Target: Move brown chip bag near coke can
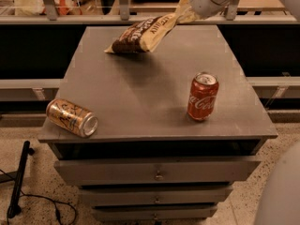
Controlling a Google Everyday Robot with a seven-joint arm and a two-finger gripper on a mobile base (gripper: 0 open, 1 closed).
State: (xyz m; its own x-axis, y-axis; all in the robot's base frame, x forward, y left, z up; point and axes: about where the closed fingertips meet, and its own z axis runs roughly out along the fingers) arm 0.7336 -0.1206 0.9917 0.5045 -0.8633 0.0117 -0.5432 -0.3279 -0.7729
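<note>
The brown chip bag (pixel 143 32), dark brown with a cream end, hangs tilted above the far part of the table, its lower tip close over the surface. My gripper (pixel 183 12) is at the top of the camera view, shut on the bag's cream end. The coke can (pixel 202 96), red with a silver top, stands upright near the table's front right, well apart from the bag.
A gold-tan can (pixel 71 117) lies on its side at the front left corner of the grey table (pixel 140 102). Drawers (pixel 157 175) sit below the tabletop. A black pole and cable (pixel 18 182) are on the floor at left. Shelving runs behind the table.
</note>
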